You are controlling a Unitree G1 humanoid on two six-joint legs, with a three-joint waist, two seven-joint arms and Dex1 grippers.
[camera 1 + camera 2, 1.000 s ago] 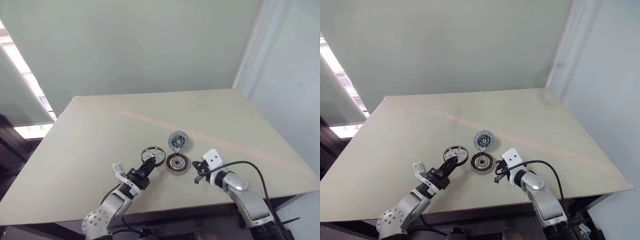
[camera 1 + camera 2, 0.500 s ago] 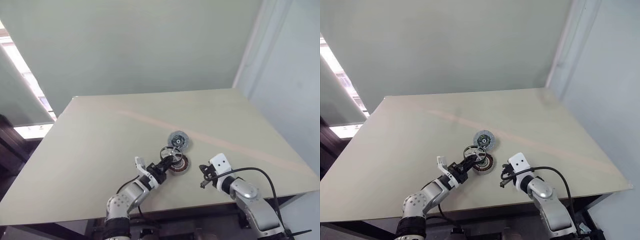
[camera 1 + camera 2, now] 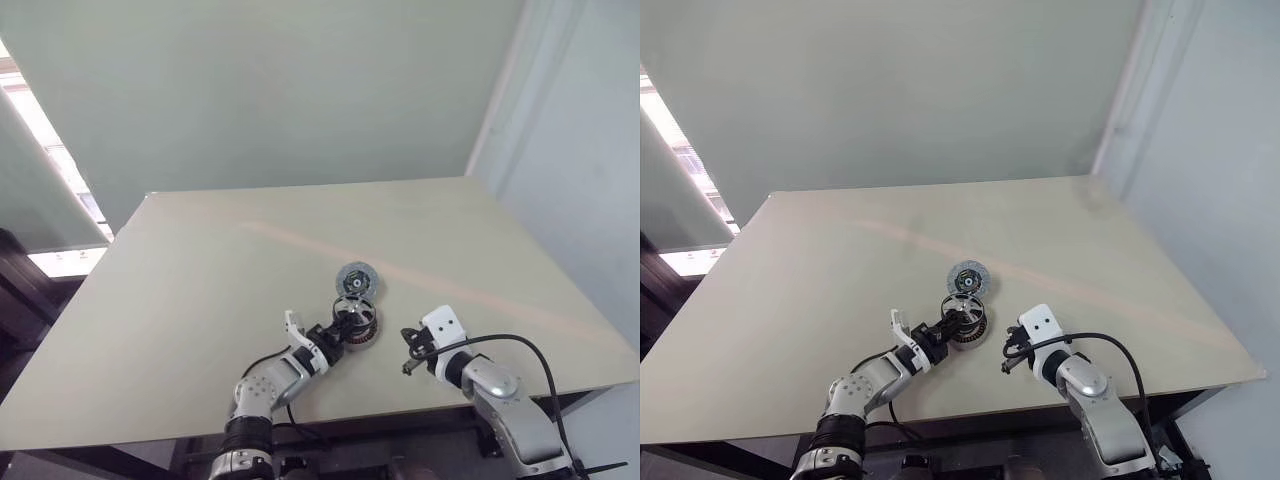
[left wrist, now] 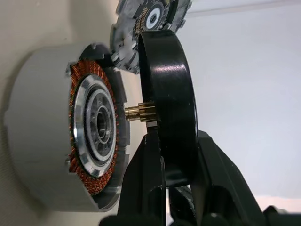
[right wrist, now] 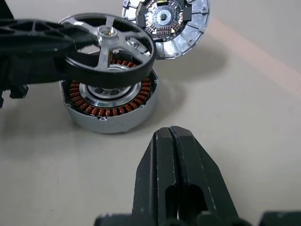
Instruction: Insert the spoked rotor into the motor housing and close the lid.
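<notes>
The spoked rotor (image 5: 107, 33), a silver wheel with a black rim, hangs level just above the motor housing (image 5: 110, 110). My left gripper (image 4: 176, 141) is shut on the rotor's rim. The rotor's brass shaft (image 4: 141, 112) points at the housing's silver hub, with a small gap between them. The housing rests on the table and its copper windings face up. The lid (image 5: 186, 28) lies flat just beyond the housing, touching or nearly touching it. To the right of the housing my right gripper (image 5: 170, 134) is shut, holds nothing and points at it.
The parts sit near the front edge of a beige table (image 3: 200, 270). A black cable (image 3: 520, 345) loops over my right forearm. A wall stands behind the table's far edge.
My left gripper has carried the rotor to the right, from left of the housing to just over it, and lowered it. The right gripper has moved a little to the right, away from the housing.
</notes>
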